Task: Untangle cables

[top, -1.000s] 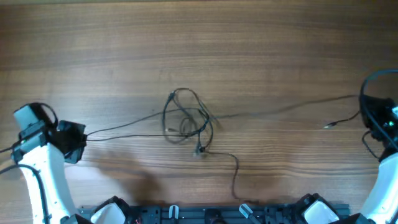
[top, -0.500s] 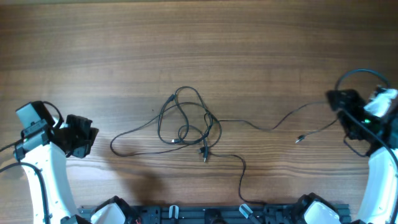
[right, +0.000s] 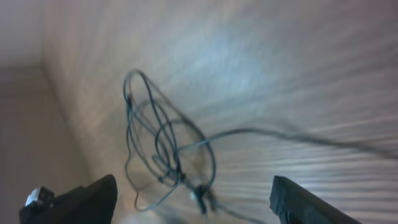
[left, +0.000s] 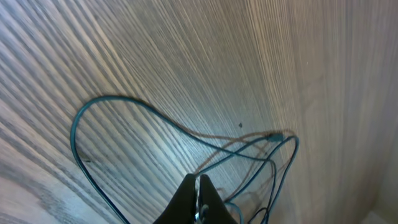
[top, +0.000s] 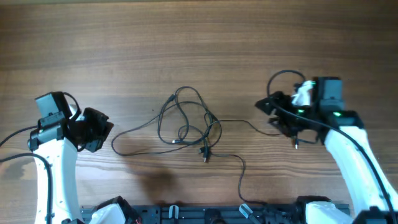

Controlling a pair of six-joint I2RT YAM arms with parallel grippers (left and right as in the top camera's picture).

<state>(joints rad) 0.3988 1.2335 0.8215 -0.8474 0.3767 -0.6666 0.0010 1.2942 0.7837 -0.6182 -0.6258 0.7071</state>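
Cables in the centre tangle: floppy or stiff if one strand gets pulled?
Likely floppy: the cables lie in loose curved loops flat on the table. Probably very light, being so thin. One pulled strand would likely drag the rest, since loops cross repeatedly.

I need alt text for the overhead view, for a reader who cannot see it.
A loose tangle of thin black cables lies in the middle of a wooden table. The left gripper, shut, is beside a loop at the tangle's left; the right gripper, open, is over a strand trailing right.
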